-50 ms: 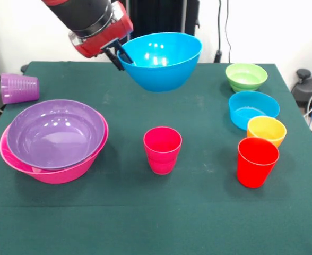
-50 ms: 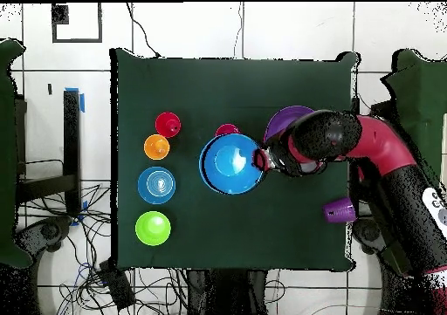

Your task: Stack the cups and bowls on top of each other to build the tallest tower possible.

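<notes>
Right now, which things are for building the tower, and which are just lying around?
For the tower: blue bowl held up by the gripper; purple bowl inside the pink bowl; green bowl; cyan bowl; orange cup; red cup; pink cup; purple cup, on its side.

Just lying around: cables beside the table.

1. You see the large blue bowl (image 2: 231, 163) mid-table, the arm (image 2: 349, 146) meeting its right rim.
2. Left of that bowl, a column runs: red cup (image 2: 168, 124), orange cup (image 2: 157, 147), cyan bowl (image 2: 156, 185), green bowl (image 2: 153, 229).
3. The purple cup (image 2: 340, 211) lies to its lower right.
</notes>
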Robot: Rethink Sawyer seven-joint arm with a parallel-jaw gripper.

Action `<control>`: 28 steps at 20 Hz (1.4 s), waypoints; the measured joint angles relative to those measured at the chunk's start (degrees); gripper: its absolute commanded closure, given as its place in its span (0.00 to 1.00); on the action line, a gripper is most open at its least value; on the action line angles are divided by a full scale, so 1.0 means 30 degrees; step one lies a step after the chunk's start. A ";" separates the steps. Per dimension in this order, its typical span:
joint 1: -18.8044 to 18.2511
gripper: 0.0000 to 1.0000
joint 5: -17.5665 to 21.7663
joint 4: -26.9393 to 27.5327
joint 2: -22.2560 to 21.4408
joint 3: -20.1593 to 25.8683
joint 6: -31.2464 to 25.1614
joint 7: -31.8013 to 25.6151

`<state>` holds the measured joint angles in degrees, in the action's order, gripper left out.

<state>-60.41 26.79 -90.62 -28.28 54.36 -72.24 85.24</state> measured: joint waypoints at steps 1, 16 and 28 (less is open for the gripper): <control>0.0006 1.00 0.0028 0.0221 -0.0061 -0.0025 -0.0014 0.0000; -0.0059 1.00 0.0939 0.3114 0.0033 -0.0223 -0.1040 -0.0004; -0.0492 1.00 0.2203 0.4970 0.0889 -0.0325 -0.1816 -0.0608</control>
<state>-61.89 33.40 -75.71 -25.62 53.38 -77.69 83.41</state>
